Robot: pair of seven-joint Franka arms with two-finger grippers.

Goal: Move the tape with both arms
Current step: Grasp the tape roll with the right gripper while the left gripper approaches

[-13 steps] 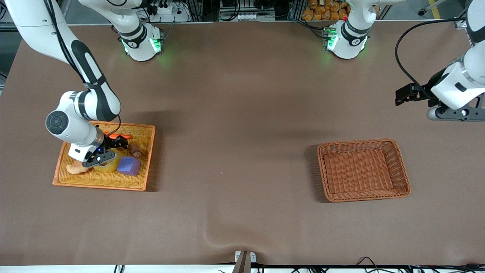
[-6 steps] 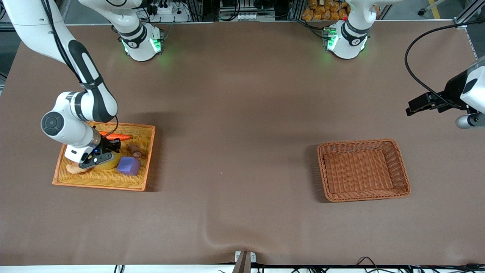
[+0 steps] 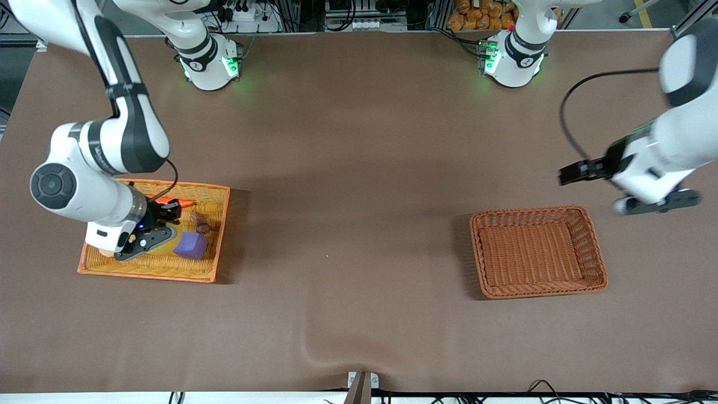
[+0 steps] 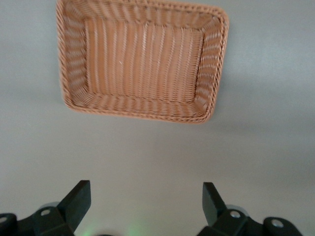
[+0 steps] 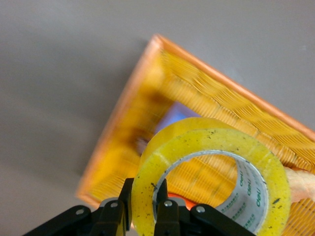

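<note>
Pinching the wall of the tape (image 5: 211,169), the right claw (image 5: 142,204) has one black finger on the outer face of the ring and one inside the grey core. The tape is a thick, glossy, see-through yellow ring, and it hangs above the flat orange woven tray (image 3: 210,235) at the lower left of the front frame. In that frame the right claw (image 3: 147,238) hides most of the roll, leaving only a yellow sliver. A purple cube (image 3: 190,246) and an orange carrot (image 3: 178,202) lie in the tray.

Compared with a second ago, the right arm's wrist has risen, appearing larger and lower left in the frame, and the tape has left the tray floor.

The left claw (image 4: 142,204) is spread wide, its two dark fingers well apart, over the bare brown bench (image 3: 359,224) above the deep reddish wicker basket (image 3: 595,255) at the right of the front frame. Its arm has swung back inward from the frame's right edge.
</note>
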